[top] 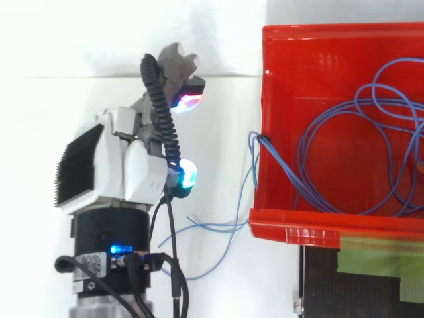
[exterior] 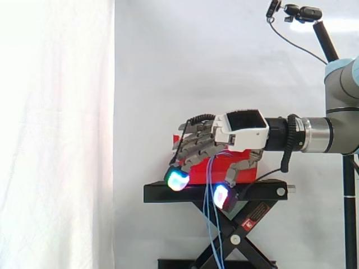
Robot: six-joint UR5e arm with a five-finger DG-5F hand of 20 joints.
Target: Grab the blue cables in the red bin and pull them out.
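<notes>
One hand [top: 132, 169], one red bin [top: 265, 99], cables [top: 273, 158] overhanging.

A white curtain [exterior: 56, 134] hung in soft, bright folds down the left of the side view, next to a plain pale backdrop [exterior: 224, 67]. Before them stood a black scissor stand [exterior: 227, 238] with a flat, level top. A small camera [exterior: 305, 12] sat on a slanted black pole [exterior: 326, 40] in the upper right corner. From above, a green strip [top: 377, 262] lay across the stand's top, and the ground [top: 66, 40] beside it was white.
</notes>
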